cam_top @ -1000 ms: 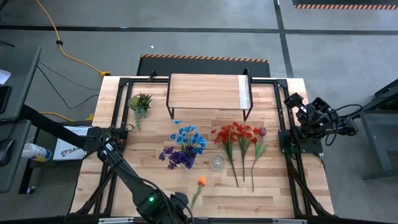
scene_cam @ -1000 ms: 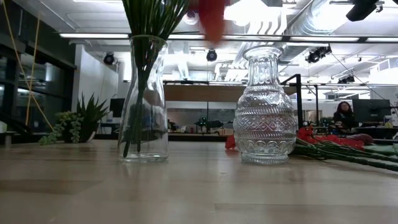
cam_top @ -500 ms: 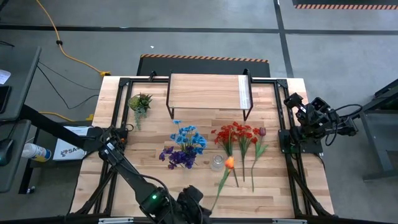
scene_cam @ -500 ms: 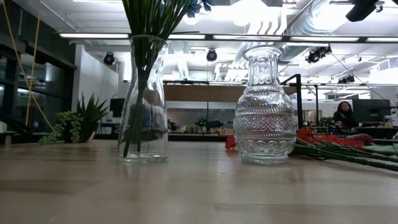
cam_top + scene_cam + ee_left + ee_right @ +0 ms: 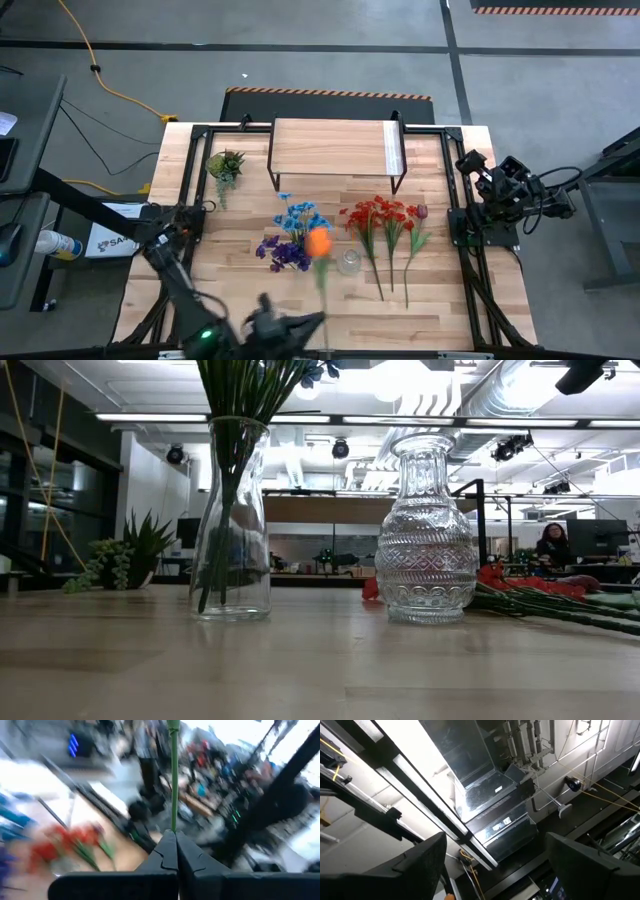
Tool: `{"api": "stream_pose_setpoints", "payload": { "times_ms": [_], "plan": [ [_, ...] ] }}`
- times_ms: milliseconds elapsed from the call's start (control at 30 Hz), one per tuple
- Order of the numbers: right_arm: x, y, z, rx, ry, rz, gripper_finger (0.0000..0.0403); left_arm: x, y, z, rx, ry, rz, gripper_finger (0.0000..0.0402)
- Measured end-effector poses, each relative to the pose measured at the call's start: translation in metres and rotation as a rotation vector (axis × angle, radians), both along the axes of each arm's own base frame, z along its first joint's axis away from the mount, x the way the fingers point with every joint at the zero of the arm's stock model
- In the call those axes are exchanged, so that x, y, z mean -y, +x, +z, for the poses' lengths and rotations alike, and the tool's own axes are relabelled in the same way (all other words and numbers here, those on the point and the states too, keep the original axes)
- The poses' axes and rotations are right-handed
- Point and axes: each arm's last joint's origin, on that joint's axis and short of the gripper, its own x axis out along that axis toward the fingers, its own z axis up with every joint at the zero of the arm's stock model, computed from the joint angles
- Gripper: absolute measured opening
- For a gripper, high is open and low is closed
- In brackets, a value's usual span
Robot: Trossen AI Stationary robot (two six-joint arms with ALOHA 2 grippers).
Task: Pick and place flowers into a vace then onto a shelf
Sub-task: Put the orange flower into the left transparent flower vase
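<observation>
An orange flower point(image 5: 318, 242) on a long green stem point(image 5: 173, 780) hangs in the air over the table's near middle, with my left gripper point(image 5: 312, 318) shut on the stem. Blue and purple flowers point(image 5: 296, 236) stand with their stems in a tall glass vase point(image 5: 232, 520). To its right an empty patterned glass vase point(image 5: 425, 535) rests on its base. Red flowers point(image 5: 385, 222) and a maroon tulip point(image 5: 421, 212) lie flat on the tabletop. The wooden shelf point(image 5: 335, 148) stands on black legs at the far middle. At the table's right edge my right gripper point(image 5: 500, 870) is open and points up at the ceiling. My left gripper pinches the orange flower's green stem point(image 5: 173, 827) between its two shut fingertips point(image 5: 167, 845), near the stem's lower end. The fingers come from the table's near side. The stem runs straight on past them toward the far edge. The flower is lifted clear of the table.
A small spiky potted plant point(image 5: 225, 165) stands at the far left. A black metal frame point(image 5: 455, 215) runs along the table's sides. A strip of bare tabletop point(image 5: 320, 660) lies along the near edge, in front of both vases.
My left gripper has risen from near the table's front edge and rolled its wrist, staying shut on the stem. The orange flower has swung from low at the near edge, out toward the right, and now points toward the far edge with its head above the two vases.
</observation>
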Motion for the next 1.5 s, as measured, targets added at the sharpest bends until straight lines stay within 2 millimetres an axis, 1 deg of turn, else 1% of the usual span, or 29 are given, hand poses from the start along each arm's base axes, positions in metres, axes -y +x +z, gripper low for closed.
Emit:
{"api": "stream_pose_setpoints", "payload": {
  "times_ms": [33,100,200,633,733,833,900,967,1067,1233,1500],
  "plan": [
    [0.000,0.000,0.000,0.001,-0.001,0.001,0.0328,0.003,-0.007,0.002,0.011,0.029,0.039,0.0020],
    [0.000,0.000,0.000,0.000,-0.006,0.003,0.0328,0.010,-0.018,0.004,0.000,0.073,0.044,0.0020],
    [0.000,0.000,0.000,-0.003,-0.007,0.003,0.0328,0.011,-0.022,0.005,-0.024,0.112,0.034,0.0020],
    [-0.001,0.001,-0.001,-0.016,-0.013,0.005,0.0328,-0.005,-0.014,0.012,-0.201,0.370,0.063,0.0020],
    [-0.001,0.002,-0.001,-0.020,-0.015,0.006,0.0328,-0.013,-0.009,0.016,-0.233,0.409,0.083,0.0020],
    [-0.001,0.002,-0.001,-0.020,-0.016,0.007,0.0328,-0.020,-0.009,0.022,-0.285,0.479,0.089,0.0020],
    [-0.001,0.002,-0.001,-0.019,-0.016,0.007,0.0328,-0.028,-0.005,0.026,-0.308,0.502,0.108,0.0020],
    [-0.001,0.002,-0.001,-0.020,-0.016,0.007,0.0328,-0.035,-0.007,0.032,-0.338,0.541,0.110,0.0020],
    [-0.001,0.002,-0.001,-0.020,-0.017,0.007,0.0328,-0.049,-0.005,0.042,-0.364,0.562,0.134,0.0020],
    [-0.001,0.002,-0.001,-0.020,-0.020,0.009,0.0328,-0.067,-0.011,0.055,-0.412,0.616,0.148,0.0020],
    [-0.001,0.002,-0.001,-0.023,-0.020,0.009,0.0328,-0.088,-0.030,0.069,-0.451,0.668,0.144,0.0020]
  ]
}}
